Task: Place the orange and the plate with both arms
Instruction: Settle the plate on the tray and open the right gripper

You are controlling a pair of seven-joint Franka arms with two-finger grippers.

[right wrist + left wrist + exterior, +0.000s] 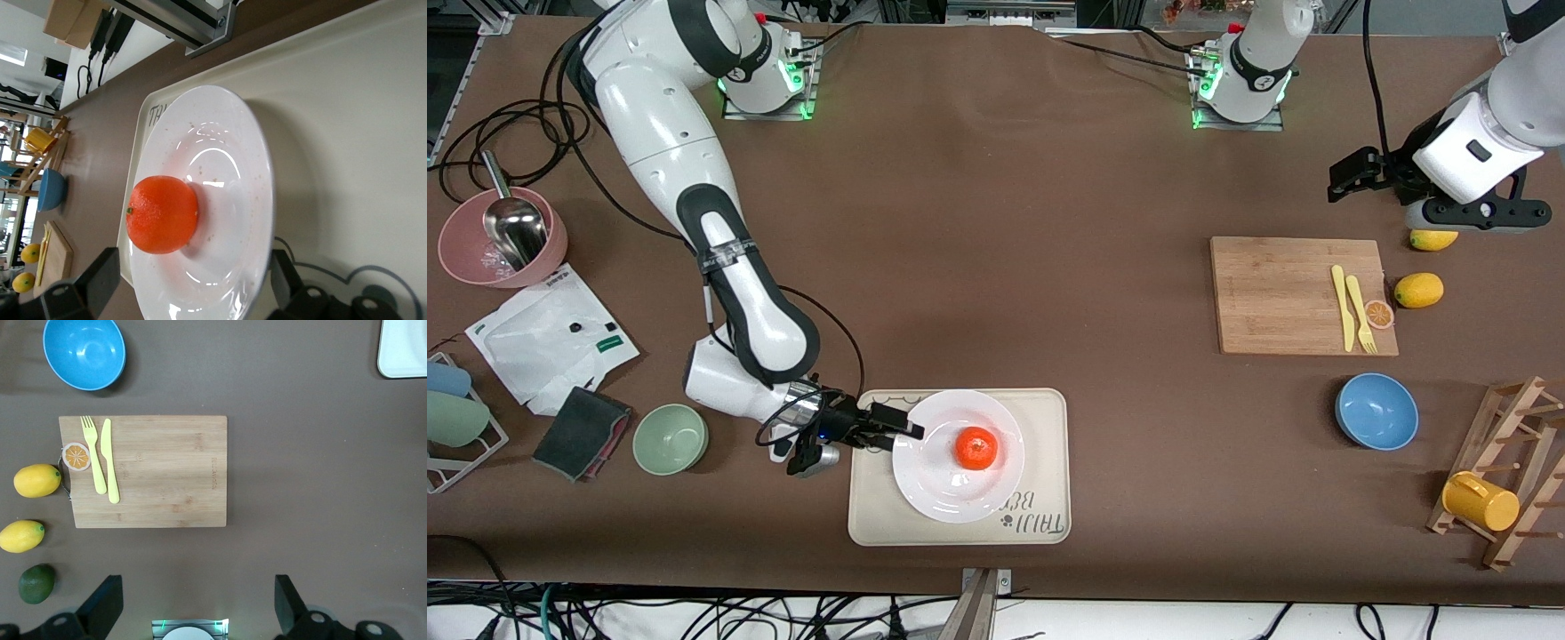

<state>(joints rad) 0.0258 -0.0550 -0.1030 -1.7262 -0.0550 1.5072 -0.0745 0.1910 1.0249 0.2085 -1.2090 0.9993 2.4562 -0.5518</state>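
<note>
Orange [975, 447] sits on your plate [934, 489], which rests on the beige tray [1040, 524] at the near edge. Right gripper [903, 425] is low at the plate's rim, fingers spread, gripping nothing. Left gripper [1343, 178] waits released over bare table, farther than the cutting board [1280, 293].

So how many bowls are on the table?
3. A pink bowl holding a metal scoop and a green bowl sit toward the right arm's end; the green one is nearer the camera. A blue bowl sits toward the left arm's end, near the cutting board.
</note>
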